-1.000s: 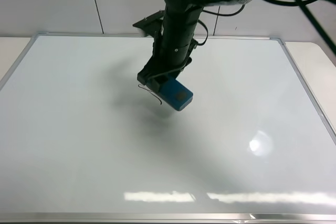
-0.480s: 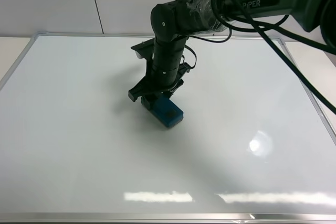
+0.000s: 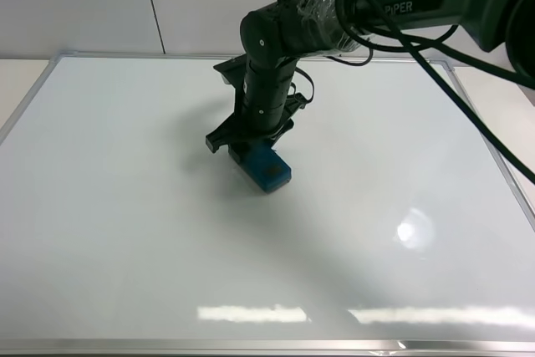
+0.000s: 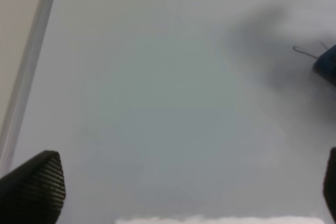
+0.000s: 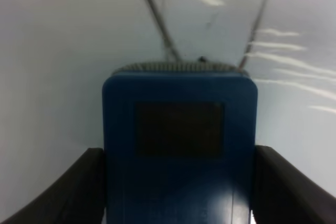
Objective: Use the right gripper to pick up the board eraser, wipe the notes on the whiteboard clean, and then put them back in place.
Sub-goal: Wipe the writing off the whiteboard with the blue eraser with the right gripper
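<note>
The whiteboard [image 3: 125,206] fills most of the exterior view. My right gripper [image 3: 253,153] reaches down over its middle, shut on the teal-blue board eraser [image 3: 268,169], which rests pressed on the board. In the right wrist view the eraser [image 5: 178,145] sits between my two fingers, and thin black strokes of the notes [image 5: 157,19] run just beyond its felt edge. The left wrist view shows one thin stroke of the notes [image 4: 304,52] beside the eraser's corner [image 4: 326,66]. In the exterior view the arm and eraser hide the notes. My left gripper [image 4: 181,192] is open and empty above the board.
The board's silver frame [image 3: 251,55] runs along the back and also shows in the left wrist view [image 4: 29,72]. The beige table [image 3: 501,98] shows beyond the board's side edges. Light glare [image 3: 414,230] lies on the board at the front right.
The right gripper has lowered the eraser from above the board onto the scribble, which is now covered. It has since shifted slightly toward the back.
</note>
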You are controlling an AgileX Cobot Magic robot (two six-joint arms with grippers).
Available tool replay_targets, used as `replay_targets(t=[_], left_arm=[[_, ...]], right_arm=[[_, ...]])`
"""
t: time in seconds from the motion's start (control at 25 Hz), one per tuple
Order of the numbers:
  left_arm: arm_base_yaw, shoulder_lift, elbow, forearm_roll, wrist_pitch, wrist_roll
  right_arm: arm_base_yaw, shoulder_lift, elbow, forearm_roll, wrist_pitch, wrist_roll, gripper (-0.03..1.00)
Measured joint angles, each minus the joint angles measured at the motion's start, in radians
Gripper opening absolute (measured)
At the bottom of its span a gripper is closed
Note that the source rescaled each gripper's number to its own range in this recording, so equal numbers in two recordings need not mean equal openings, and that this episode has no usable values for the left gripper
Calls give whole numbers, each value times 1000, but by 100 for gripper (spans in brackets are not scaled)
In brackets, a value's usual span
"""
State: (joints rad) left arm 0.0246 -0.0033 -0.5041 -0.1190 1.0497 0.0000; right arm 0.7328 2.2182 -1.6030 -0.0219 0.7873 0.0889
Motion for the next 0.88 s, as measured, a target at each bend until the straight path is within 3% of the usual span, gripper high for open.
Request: replay_targets(t=[0.44, 0.64, 0.88], left_arm=[[0, 0, 0, 0, 0, 0], [0, 0, 0, 0, 0, 0], [0, 0, 0, 0, 0, 0]], right_arm=[[-115, 0, -2, 8, -25, 56, 1], [-114, 0, -2, 8, -32, 77, 1], [-51, 8, -2, -13, -83, 79, 1]])
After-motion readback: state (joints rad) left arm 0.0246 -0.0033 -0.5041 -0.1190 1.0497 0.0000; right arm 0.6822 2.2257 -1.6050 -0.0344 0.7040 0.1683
